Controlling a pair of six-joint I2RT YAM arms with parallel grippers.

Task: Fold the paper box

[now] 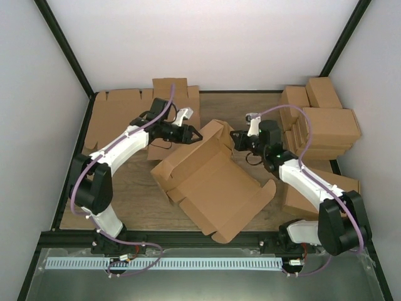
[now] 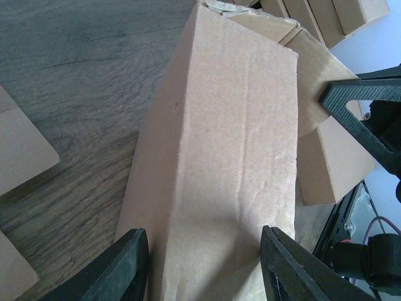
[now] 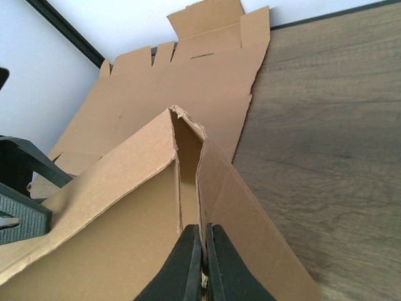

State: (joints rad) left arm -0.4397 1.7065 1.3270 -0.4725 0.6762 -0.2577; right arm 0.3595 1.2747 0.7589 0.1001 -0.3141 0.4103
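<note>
The paper box (image 1: 210,185), a brown die-cut mailer, lies half-folded at the table's middle, side walls raised and its lid flap spread toward the near edge. My left gripper (image 1: 195,133) is open at the box's far-left wall; in the left wrist view its fingers (image 2: 131,263) straddle that folded wall (image 2: 232,157) without closing on it. My right gripper (image 1: 236,140) is shut on the box's far-right side flap; in the right wrist view the pads (image 3: 191,263) pinch the flap's thin edge (image 3: 216,188). The right gripper's finger also shows in the left wrist view (image 2: 357,119).
A bundle of flat notched cardboard sheets (image 1: 119,116) lies at the back left. Several brown cartons (image 1: 322,122) are stacked at the back right, and another carton (image 1: 301,200) sits by the right arm. Black frame rails bound the table.
</note>
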